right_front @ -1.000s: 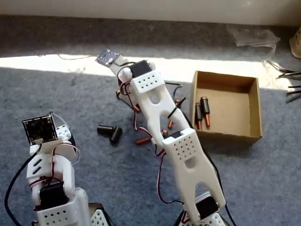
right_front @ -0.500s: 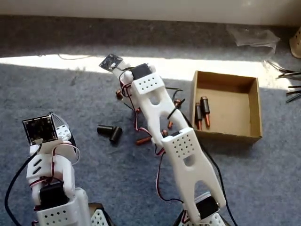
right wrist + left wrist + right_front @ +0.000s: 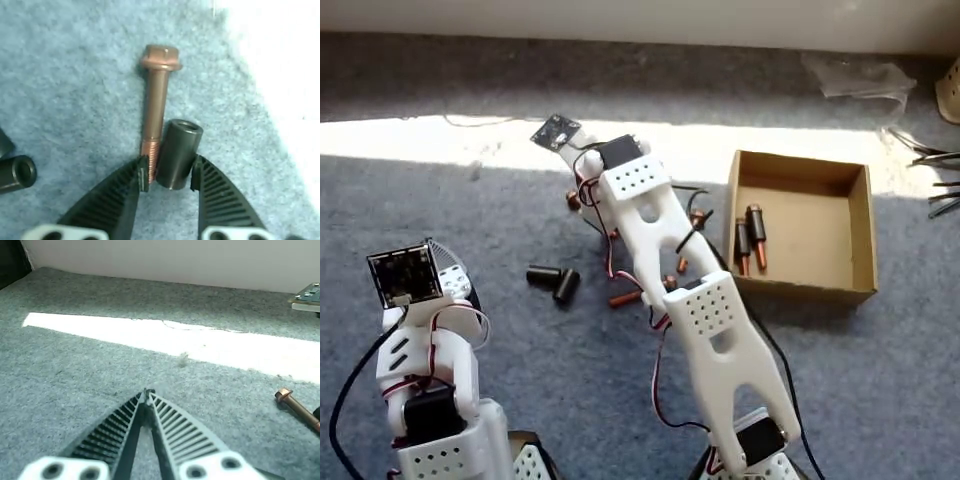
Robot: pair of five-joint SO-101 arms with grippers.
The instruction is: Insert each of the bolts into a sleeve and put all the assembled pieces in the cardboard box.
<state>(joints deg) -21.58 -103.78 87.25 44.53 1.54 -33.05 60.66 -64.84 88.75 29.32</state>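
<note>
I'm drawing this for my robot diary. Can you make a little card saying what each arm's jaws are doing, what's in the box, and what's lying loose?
Left jaws: shut, empty, above the carpet
Right jaws: open, either side of a black sleeve and a copper bolt's threaded tip
Cardboard box: two assembled pieces inside
Loose on carpet: two other sleeves, several bolts

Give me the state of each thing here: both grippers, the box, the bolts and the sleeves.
bolt: lying on the carpet, not inserted.
sleeve: empty, beside the bolt.
right gripper: open, jaws either side of the sleeve and the bolt's threaded end.
left gripper: shut, holding nothing.
cardboard box: open, two assembled pieces inside.
two loose sleeves: lying on the carpet, no bolt showing.
</note>
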